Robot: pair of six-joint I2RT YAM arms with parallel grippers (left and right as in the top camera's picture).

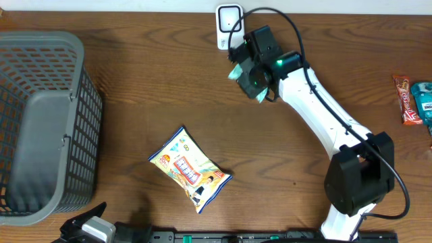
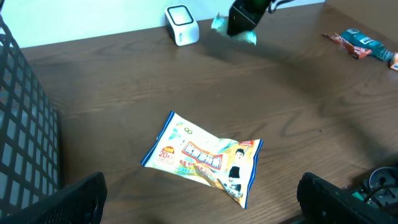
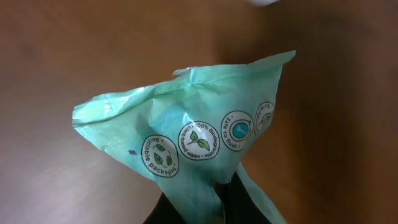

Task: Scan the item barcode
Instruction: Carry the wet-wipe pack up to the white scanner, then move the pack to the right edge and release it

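My right gripper (image 3: 186, 211) is pressed together on the lower edge of the green packet (image 3: 186, 130), pinching it so that it hangs in the air just beside the white scanner (image 1: 229, 25) at the far side of the counter (image 1: 135, 101). I judge the packet light and limp: it is thin, slightly glossy film, crinkled and folded into a rough triangle, with a crimped seam along its upper edge and a row of round printed seals across its face (one reads as biodegradable packaging). Film like this is slippery and buckles easily, so the flat sealed edge is the best place to hold it, leaving the printed panels free. I see no barcode on the side facing my wrist camera, and I cannot tell whether one faces the scanner. The scanner is a small rounded block of hard white plastic. My left gripper (image 2: 205, 205) is spread wide and holds nothing, high above the dark wood-grain counter, near a puffy, shiny snack bag (image 1: 190, 169) in yellow and white, with a grey plastic mesh basket (image 1: 40, 121) to one side
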